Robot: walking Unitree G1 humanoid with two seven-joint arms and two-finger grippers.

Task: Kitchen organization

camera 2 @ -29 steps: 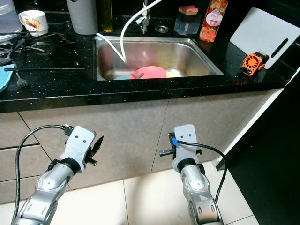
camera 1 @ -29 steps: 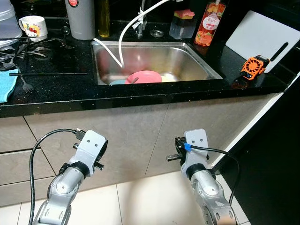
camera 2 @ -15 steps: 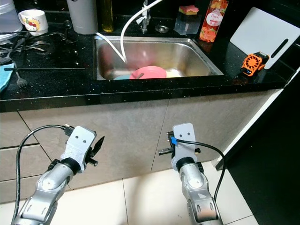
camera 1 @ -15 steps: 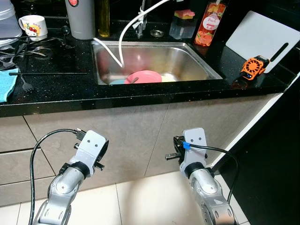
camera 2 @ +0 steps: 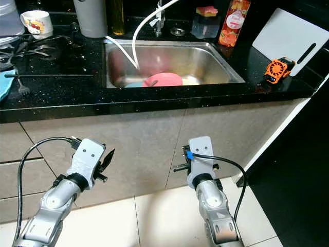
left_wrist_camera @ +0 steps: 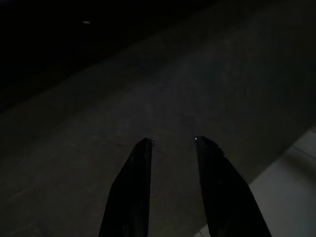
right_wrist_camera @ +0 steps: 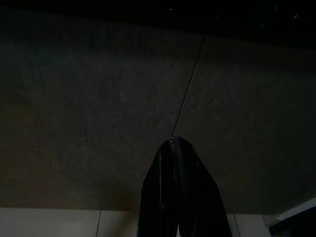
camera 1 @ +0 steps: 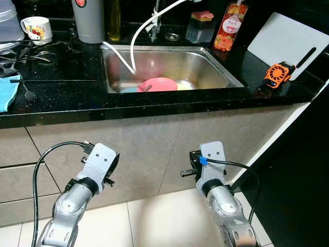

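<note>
- I see the pink plate (camera 1: 157, 84) in the sink (camera 1: 222, 71), at twelve o'clock, above both low grippers.
- Left gripper (left_wrist_camera: 173, 143) is parted, empty; right gripper (right_wrist_camera: 174, 141) is closed, empty, roughly as near.

pink plate (camera 1: 157, 84): near edge hidden by sink (camera 1: 226, 77) wall | white jar (camera 1: 9, 23): cut by frame

- The sink (camera 1: 226, 72) is sitting sunk in the countertop (camera 1: 61, 103), with a plate (camera 1: 157, 84) lying inside it.
- Left of the sink, a fork (camera 1: 26, 92) and a cloth (camera 1: 6, 92) are lying on the countertop.
- Behind the sink, a bottle (camera 1: 226, 25) is standing (toward its right corner).
- Right of the sink, a small fan (camera 1: 277, 73) is resting before a cutting board (camera 1: 285, 38).
- Below the sink, both arms are hanging before the cabinet doors (camera 1: 149, 149).
</note>
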